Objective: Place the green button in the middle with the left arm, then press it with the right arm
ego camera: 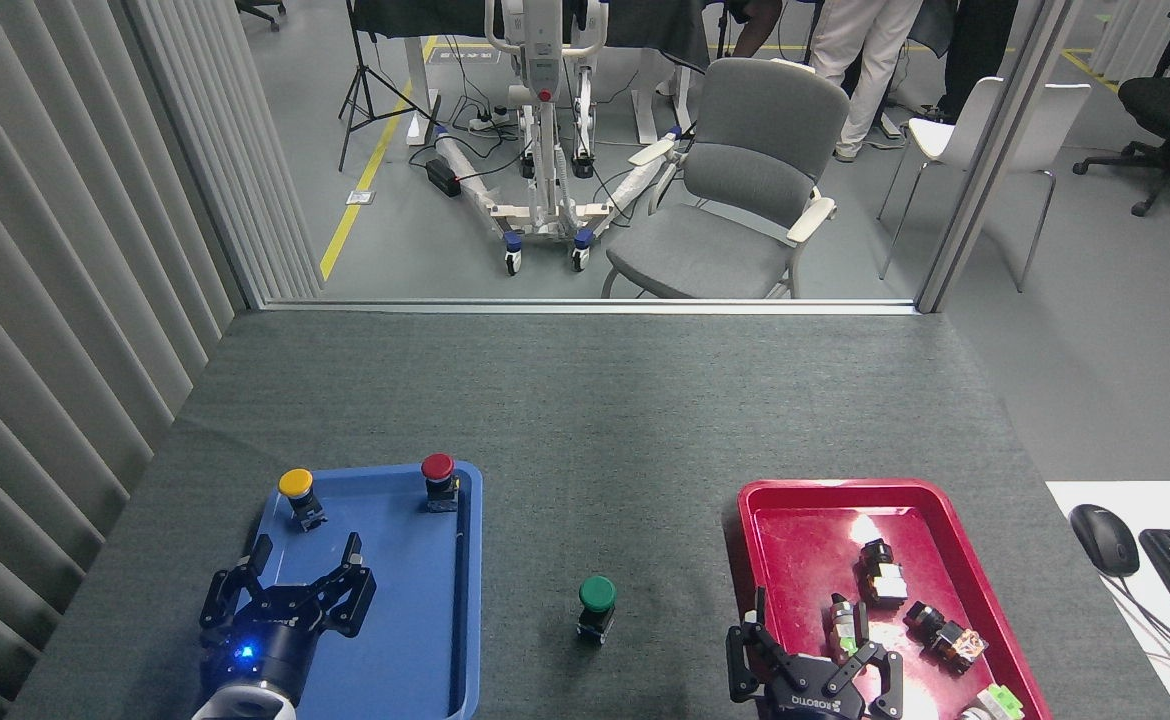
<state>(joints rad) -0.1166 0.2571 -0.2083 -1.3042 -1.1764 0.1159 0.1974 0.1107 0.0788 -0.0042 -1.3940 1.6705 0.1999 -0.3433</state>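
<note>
The green button (pixel 597 603) stands upright on the bare dark grey surface (pixel 585 420) in the lower centre of the frame, between the blue tray (pixel 470 600) at lower left and the red tray (pixel 745 520) at lower right, apart from both. It already sits in the middle zone, so the placing step looks done and the press looks to be what remains.

The left tool (pixel 290 585) hangs over the near-left part of the blue tray with its fingers spread, released and holding nothing. The right tool (pixel 813 655) sits at the bottom edge, over the near-left corner of the red tray, fingers splayed and empty, well to the right of the button.

The button looks small, rigid and light: a smooth domed plastic cap on a short black-and-silver base. The dome is probably slippery and offers little purchase, so any regrasp would be better taken across the squarer base, low down. With such a narrow footing it could tip or skid on the felt-like surface if pushed off-centre; a press should come straight down on the crown of the cap.

In the blue tray's far end stand 2 others, a yellow button (pixel 297 490) and a red button (pixel 438 475).
</note>
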